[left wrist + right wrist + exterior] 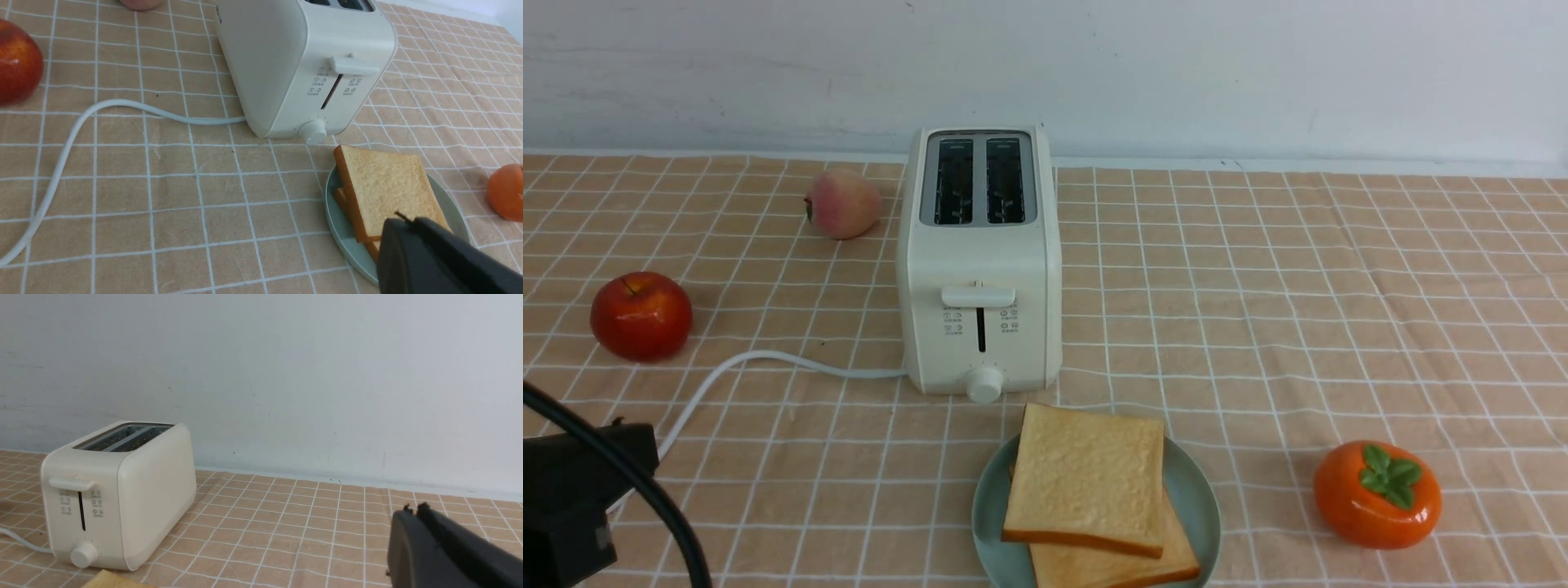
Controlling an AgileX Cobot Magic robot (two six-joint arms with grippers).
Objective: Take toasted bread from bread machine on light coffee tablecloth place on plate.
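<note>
"Where is the toasted bread [1086, 482] lying?"

"Both slices are resting on the plate [1202, 523], one overlapping the other. In the front view they are lying to the right of the left end effector [412, 228]."

"Is either end effector grasping anything?"

"No, the left one and the right end effector [416, 518] are both clenched on nothing."

"What is the front view adding?"

"It is showing the toaster [980, 261] beyond the plate, both slots bare, with the whole peach [844, 203] behind the apple [642, 317]. The left wrist view is catching just the peach's edge."

"And the right wrist view?"

"It is showing the toaster's long right side, but only a corner of bread; the persimmon [1378, 495] is appearing only in the other two."
</note>
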